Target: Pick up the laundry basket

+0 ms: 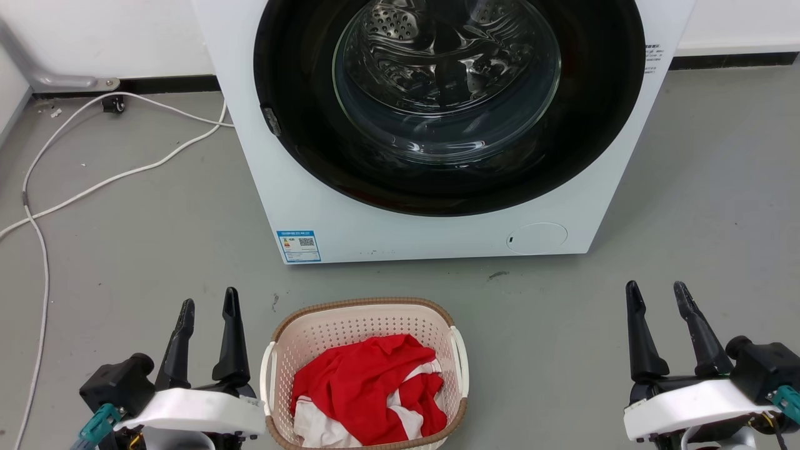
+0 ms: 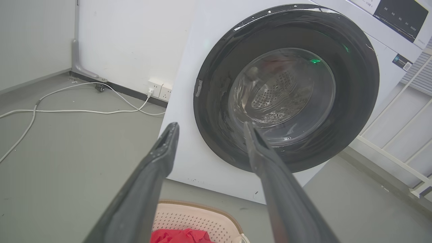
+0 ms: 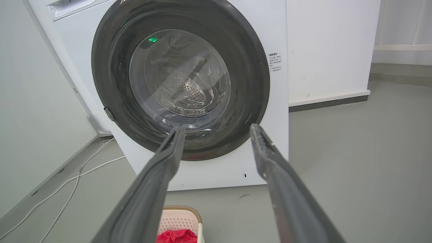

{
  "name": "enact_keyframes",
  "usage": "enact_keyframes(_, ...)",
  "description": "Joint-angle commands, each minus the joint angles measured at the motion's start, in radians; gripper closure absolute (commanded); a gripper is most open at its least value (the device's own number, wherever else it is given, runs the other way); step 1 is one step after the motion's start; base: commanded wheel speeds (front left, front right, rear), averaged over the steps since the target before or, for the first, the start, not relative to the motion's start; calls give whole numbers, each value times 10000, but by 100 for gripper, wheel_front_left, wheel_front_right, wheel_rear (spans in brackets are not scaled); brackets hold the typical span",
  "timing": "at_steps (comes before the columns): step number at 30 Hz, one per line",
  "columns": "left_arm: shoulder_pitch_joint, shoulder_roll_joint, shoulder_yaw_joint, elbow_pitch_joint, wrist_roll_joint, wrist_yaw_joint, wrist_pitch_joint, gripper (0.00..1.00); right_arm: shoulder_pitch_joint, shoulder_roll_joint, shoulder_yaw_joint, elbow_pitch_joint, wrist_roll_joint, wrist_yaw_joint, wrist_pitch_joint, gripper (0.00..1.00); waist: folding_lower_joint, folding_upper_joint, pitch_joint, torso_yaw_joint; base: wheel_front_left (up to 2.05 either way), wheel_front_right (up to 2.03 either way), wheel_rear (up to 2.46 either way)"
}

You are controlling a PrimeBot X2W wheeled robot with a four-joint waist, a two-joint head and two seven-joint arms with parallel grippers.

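The laundry basket, cream perforated plastic with a brown woven rim and white side handles, stands on the grey floor at the bottom middle of the head view, holding red and white cloth. My left gripper is open just left of the basket, with nothing between its fingers. Far to the basket's right, my right gripper is also open and empty. The basket's far rim shows in the left wrist view between the open left gripper. In the right wrist view the basket lies below the open right gripper.
A white front-loading washing machine with a dark round glass door stands right behind the basket. White cables trail over the floor at the left. A wall with a dark skirting runs behind.
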Motion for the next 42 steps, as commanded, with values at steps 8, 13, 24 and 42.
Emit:
enact_keyframes(8,146,41,-17,-174,1001,15,-280,0,153,-22,71,-157,-1088,0,-289,0,0,0,-19,5,0,0,0)
enact_keyframes(13,186,43,-22,-196,1395,56,-386,0,212,-23,83,-213,-1520,-1,-390,0,0,0,-28,10,0,0,0)
enact_keyframes(24,290,47,-66,-211,2217,117,-605,0,296,-24,126,-355,-2406,-1,-603,0,0,0,-28,38,0,0,0)
enact_keyframes(42,428,50,-29,-157,2959,184,-833,0,386,-24,87,-382,-2963,-1,-817,0,0,0,-43,24,0,0,0)
